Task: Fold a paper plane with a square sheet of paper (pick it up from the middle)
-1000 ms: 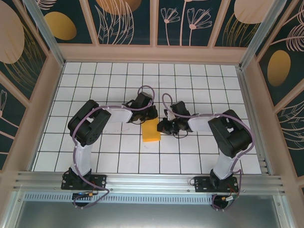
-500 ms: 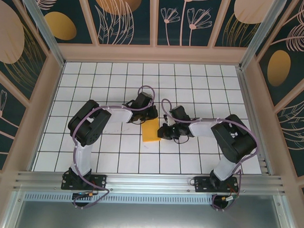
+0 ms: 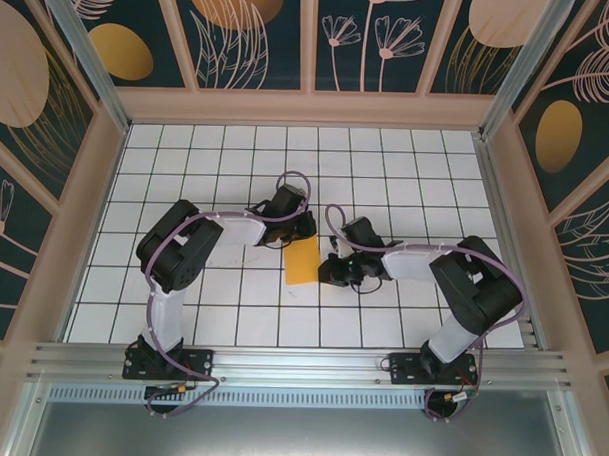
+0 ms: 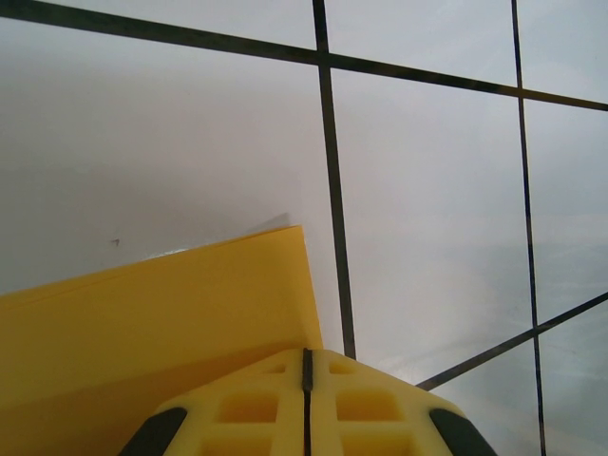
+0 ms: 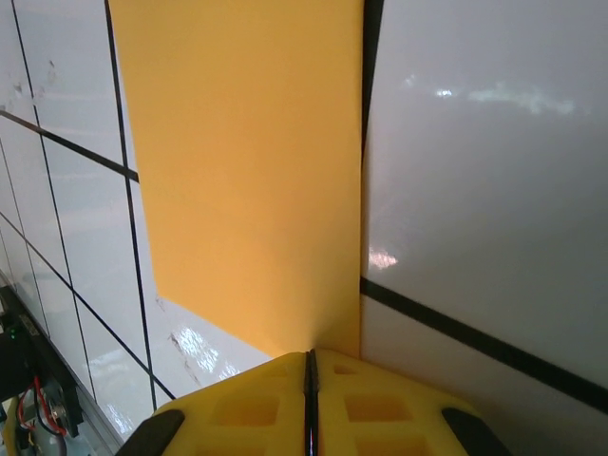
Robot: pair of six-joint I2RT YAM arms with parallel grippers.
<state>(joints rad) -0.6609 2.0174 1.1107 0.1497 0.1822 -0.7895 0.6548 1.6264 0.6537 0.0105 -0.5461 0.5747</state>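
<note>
Paper (image 3: pixel 302 260): lying on the counter (image 3: pixel 187 164), long axis running near-to-far.
Left hand (image 4: pixel 307 380): pressed together, sitting at its far end.
Right hand (image 5: pixel 309 380): pressed together, touching its right edge.

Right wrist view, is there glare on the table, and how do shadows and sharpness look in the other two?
Right wrist view: yes, bright glare patches on the glossy white table, while the orange paper looks matte and even. Left wrist view: no hot spots, just a thin shadow along the paper's upper edge. Top view: sharp and evenly lit, shadows faint.
</note>
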